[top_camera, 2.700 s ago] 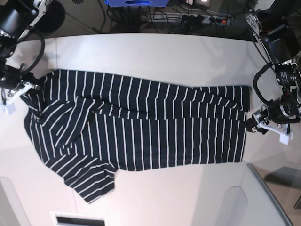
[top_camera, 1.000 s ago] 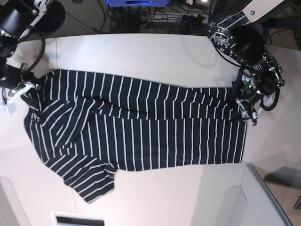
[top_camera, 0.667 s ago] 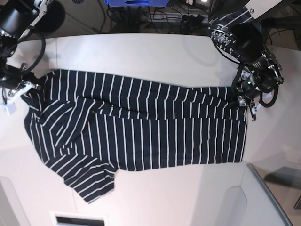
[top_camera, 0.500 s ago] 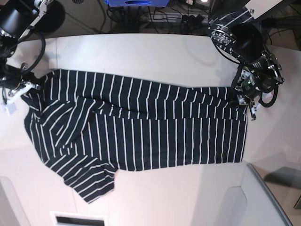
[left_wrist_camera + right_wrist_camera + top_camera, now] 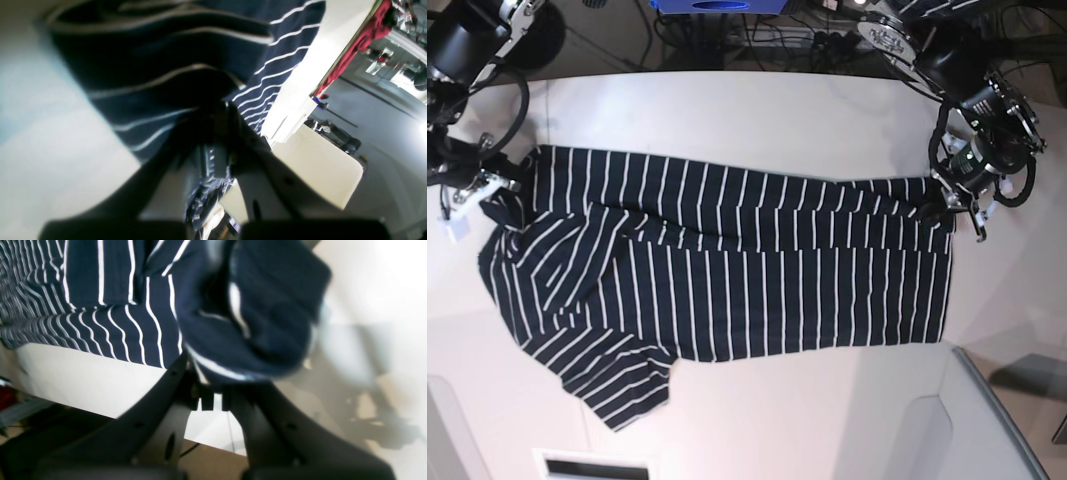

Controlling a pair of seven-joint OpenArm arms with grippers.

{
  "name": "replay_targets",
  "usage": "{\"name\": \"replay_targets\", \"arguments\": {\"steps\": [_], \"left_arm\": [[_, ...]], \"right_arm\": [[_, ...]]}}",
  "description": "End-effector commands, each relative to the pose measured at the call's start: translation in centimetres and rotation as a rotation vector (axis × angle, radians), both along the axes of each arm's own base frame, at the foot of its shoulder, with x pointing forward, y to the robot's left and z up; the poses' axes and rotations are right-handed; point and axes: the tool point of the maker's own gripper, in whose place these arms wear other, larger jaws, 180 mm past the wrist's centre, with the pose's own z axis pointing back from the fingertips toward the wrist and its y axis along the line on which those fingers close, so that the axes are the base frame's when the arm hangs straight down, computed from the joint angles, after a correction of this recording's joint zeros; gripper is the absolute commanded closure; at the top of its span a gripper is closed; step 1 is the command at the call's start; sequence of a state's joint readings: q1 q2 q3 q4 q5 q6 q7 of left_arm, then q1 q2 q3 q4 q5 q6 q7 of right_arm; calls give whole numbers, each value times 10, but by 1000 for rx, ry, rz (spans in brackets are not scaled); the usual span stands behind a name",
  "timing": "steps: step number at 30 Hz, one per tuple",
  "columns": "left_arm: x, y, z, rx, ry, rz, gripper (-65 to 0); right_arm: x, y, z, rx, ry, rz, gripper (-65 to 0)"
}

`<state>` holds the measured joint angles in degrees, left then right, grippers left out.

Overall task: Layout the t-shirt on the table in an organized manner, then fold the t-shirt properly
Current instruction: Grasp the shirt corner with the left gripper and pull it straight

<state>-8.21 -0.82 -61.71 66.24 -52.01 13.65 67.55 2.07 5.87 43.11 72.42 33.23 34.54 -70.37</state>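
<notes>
Item one, the table [image 5: 757, 120]: off-white, broad, curved along its 12 o'clock edge in my base view, carrying everything below. Item two, the t-shirt [image 5: 727, 290]: dark navy with thin white stripes, spread across the middle of the table, its straight hem toward 3 o'clock, its bunched shoulder end toward 9 o'clock, and one sleeve trailing off toward 7 o'clock; the upper layer lies folded over along the 12 o'clock side with some wrinkling. Item three, the left gripper [image 5: 947, 208]: I see it at 3 o'clock in the base view, at the hem's upper corner, jaws pressed together on a pinch of the t-shirt's fabric, which my left wrist camera shows bunched dark right at the fingertips [image 5: 217, 110]. Item four, the right gripper [image 5: 489, 188]: at 9 o'clock, at the shoulder end, jaws likewise clamped on a gathered wad of the t-shirt, seen lumped above the fingertips in my right wrist camera [image 5: 213, 386].
</notes>
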Motion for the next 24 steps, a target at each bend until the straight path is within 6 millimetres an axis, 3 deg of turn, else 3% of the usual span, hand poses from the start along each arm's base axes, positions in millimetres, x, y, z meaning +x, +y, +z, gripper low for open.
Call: {"name": "replay_targets", "arguments": {"steps": [1, 5, 12, 17, 24], "left_arm": [[4, 8, 16, 5, -50, -1, 0], [-13, 9, 33, 20, -76, -21, 0], [-69, 22, 34, 139, 15, -57, 0], [-101, 23, 22, 153, 90, -65, 0], [-116, 24, 16, 157, 125, -69, 0]], "right_arm": [[10, -6, 7, -4, -35, -5, -3], [8, -5, 5, 4, -28, -5, -3], [9, -5, 6, 2, -30, -5, -3], [8, -6, 6, 1, -31, -10, -2], [7, -10, 32, -93, -105, 3, -2]]}}
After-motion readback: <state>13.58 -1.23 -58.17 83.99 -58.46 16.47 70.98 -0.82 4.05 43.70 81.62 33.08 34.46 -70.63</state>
